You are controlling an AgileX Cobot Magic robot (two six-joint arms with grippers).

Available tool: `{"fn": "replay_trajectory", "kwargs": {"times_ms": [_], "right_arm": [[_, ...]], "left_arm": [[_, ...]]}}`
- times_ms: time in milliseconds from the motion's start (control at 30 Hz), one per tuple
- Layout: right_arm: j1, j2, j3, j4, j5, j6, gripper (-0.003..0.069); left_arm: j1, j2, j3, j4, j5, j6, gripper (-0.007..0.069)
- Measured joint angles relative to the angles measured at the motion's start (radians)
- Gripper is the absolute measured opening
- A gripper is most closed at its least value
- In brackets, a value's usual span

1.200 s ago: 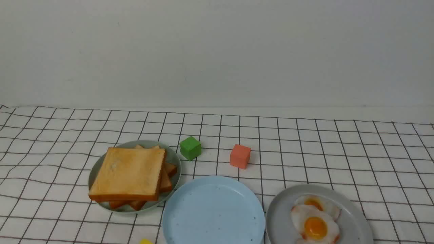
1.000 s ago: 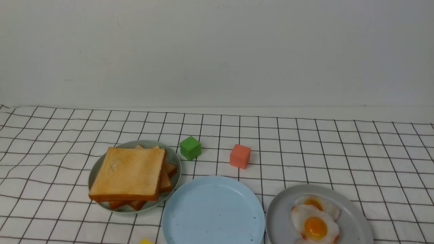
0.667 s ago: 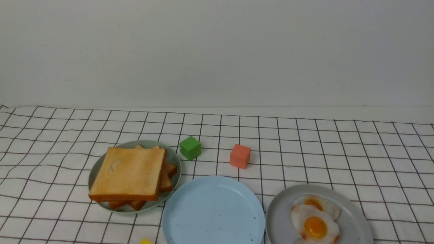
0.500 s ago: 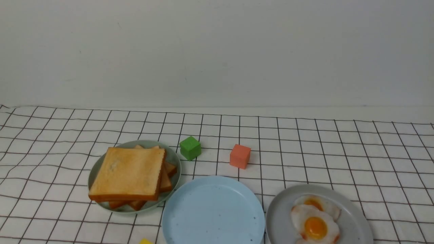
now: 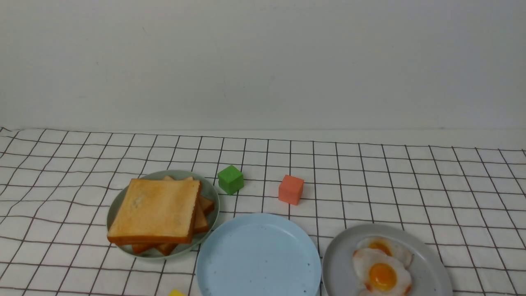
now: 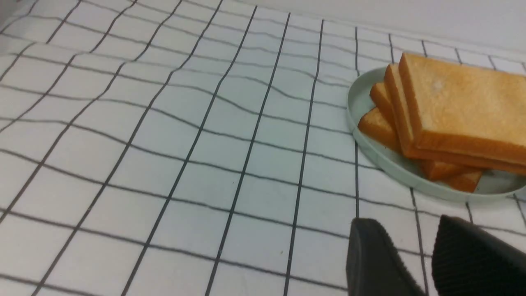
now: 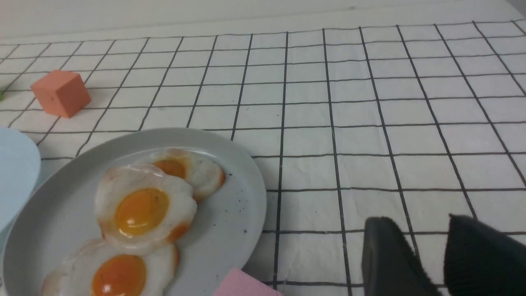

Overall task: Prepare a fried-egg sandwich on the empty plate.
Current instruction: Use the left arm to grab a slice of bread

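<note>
Empty plate (image 5: 258,255) rests on gridded white cloth (image 5: 411,181) before a plain wall (image 5: 263,61); left tool (image 6: 407,225) and right tool (image 7: 417,222) stand spread.

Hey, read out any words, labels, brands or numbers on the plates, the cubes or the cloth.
None. The light-blue plate, grey plate, pale green plate, green cube, orange cube and checked cloth carry no writing in any view.
</note>
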Motion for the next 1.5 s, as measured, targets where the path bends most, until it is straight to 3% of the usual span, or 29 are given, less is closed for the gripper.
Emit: {"fn": "replay_trajectory", "kwargs": {"times_ms": [300, 500, 667, 767, 833, 967, 1067, 1100, 1167, 1200, 1267, 1333, 1500], "right_arm": [[0.000, 0.000, 0.009, 0.006, -0.259, 0.000, 0.0241], [0.000, 0.000, 0.009, 0.011, -0.367, 0.007, 0.0241], [0.000, 0.000, 0.009, 0.067, -0.502, 0.110, 0.0241], [0.000, 0.000, 0.009, 0.093, -0.670, 0.236, 0.0241], [0.000, 0.000, -0.010, 0.091, -0.687, 0.276, 0.0241], [0.000, 0.020, -0.193, 0.055, -0.578, 0.330, 0.0241], [0.000, 0.137, -0.493, 0.018, -0.387, 0.340, 0.0241], [0.000, 0.156, -0.527, 0.015, -0.379, 0.340, 0.0241], [0.000, 0.287, -0.741, 0.005, -0.194, 0.340, 0.0241], [0.000, 0.308, -0.770, 0.004, -0.179, 0.340, 0.0241], [0.000, 0.422, -0.915, 0.002, 0.000, 0.340, 0.0241], [0.000, 0.495, -0.961, 0.002, 0.091, 0.337, 0.0241], [0.066, 0.579, -0.902, 0.008, 0.147, 0.316, 0.0241]], "left_arm": [[0.000, 0.000, 0.000, 0.004, -0.300, 0.000, 0.0238], [0.000, 0.000, 0.000, 0.008, -0.332, 0.000, 0.0238], [0.000, 0.000, 0.003, -0.015, -0.443, -0.061, 0.0238], [0.000, 0.000, -0.001, -0.054, -0.647, -0.162, 0.0238], [0.000, 0.000, -0.020, -0.054, -0.659, -0.172, 0.0238], [0.000, 0.015, -0.238, -0.056, -0.525, -0.176, 0.0238], [0.000, 0.145, -0.542, -0.061, -0.333, -0.180, 0.0238], [0.000, 0.167, -0.560, -0.062, -0.318, -0.183, 0.0238], [0.000, 0.313, -0.798, -0.101, -0.084, -0.207, 0.0238], [0.000, 0.324, -0.798, -0.101, -0.065, -0.209, 0.0238], [0.000, 0.465, -0.961, -0.143, 0.167, -0.221, 0.0238], [0.000, 0.549, -1.009, -0.156, 0.291, -0.224, 0.0238], [0.000, 0.671, -0.991, -0.164, 0.331, -0.227, 0.0238]]}}
